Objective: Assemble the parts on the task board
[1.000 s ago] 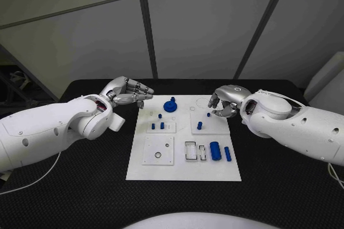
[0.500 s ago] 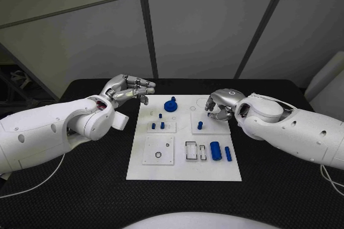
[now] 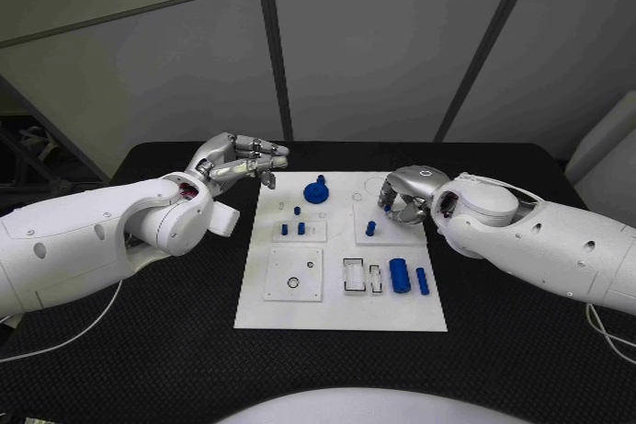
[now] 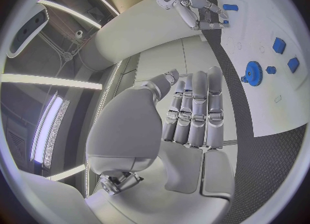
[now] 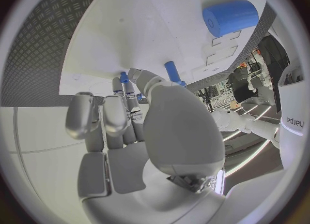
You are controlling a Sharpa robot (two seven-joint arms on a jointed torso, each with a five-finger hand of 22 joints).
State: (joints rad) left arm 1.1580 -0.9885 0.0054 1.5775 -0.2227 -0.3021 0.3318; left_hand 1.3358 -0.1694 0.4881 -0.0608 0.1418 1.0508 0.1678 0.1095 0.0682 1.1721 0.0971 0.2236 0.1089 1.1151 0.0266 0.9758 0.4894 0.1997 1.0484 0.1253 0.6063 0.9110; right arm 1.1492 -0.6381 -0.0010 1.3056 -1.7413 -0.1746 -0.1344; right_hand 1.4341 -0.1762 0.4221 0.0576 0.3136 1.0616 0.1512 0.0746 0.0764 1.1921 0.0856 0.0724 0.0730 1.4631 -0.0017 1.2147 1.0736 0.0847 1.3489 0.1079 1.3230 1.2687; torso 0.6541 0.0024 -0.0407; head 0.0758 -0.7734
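The white task board (image 3: 342,309) lies mid-table. A blue gear with a knob (image 3: 315,194) stands near its far edge and also appears in the left wrist view (image 4: 253,72). My right hand (image 3: 404,196) hangs over the board's far right part with its fingers curled down. In the right wrist view its thumb and fingertips close round a small blue peg (image 5: 123,76) on the board (image 5: 149,22). My left hand (image 3: 243,162) hovers off the board's far left corner, fingers extended side by side, holding nothing. My right hand (image 4: 197,9) also shows in the left wrist view.
Small blue pegs (image 3: 294,229) stand in a left inset plate and another peg (image 3: 371,228) in the right one. A thick blue cylinder (image 3: 399,277) and a thin one (image 3: 422,280) lie beside a white slot frame (image 3: 353,277). A round hole is cut in a lower plate.
My right hand has shifted left and lower onto the board's far right part, its fingers closing in. My left hand has lifted slightly toward the table's back.
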